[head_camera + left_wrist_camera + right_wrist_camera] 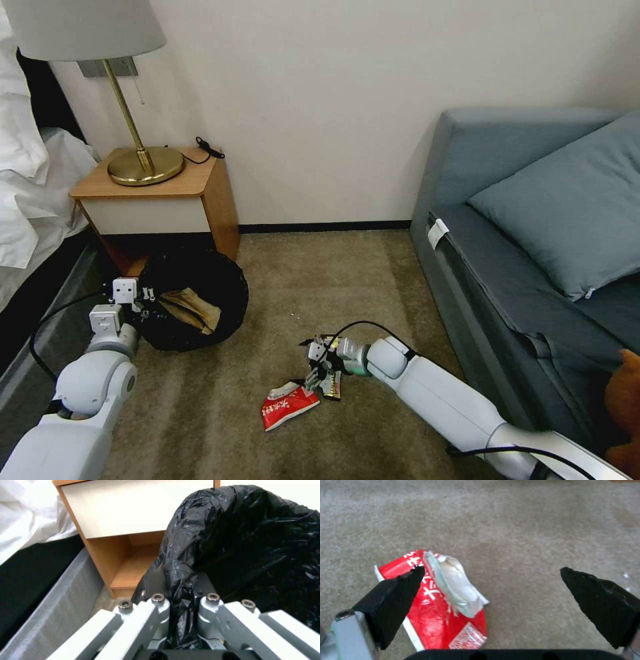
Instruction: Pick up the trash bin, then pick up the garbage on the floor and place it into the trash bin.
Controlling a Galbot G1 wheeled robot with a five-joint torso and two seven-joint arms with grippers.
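Left claw pinching bin rim, bag plastic bunched between pressed-together fingers in left wrist view. Bin held up off carpet in front of nightstand, tipped toward robot, brown paper already inside. Bed sheet at far left, lamp on nightstand.

Mid-floor: red snack packet flat on carpet, dark wrapper just beside it, right under the claw. Right claw low over both, spread wide; right wrist view puts one black fingertip over packet edge, other fingertip over bare carpet. Nothing held in right claw yet. Sofa at right, well apart.

Step in hand, judged: grabbing next piece of litter. To do well: pick one piece, centre it between fingers before closing; packet currently off to one side, so shift across or risk only clipping the edge. Go down till tips press carpet, thin foil slips otherwise. Puffed crumpled middle probably best bite. Keep bin grip steady meanwhile.
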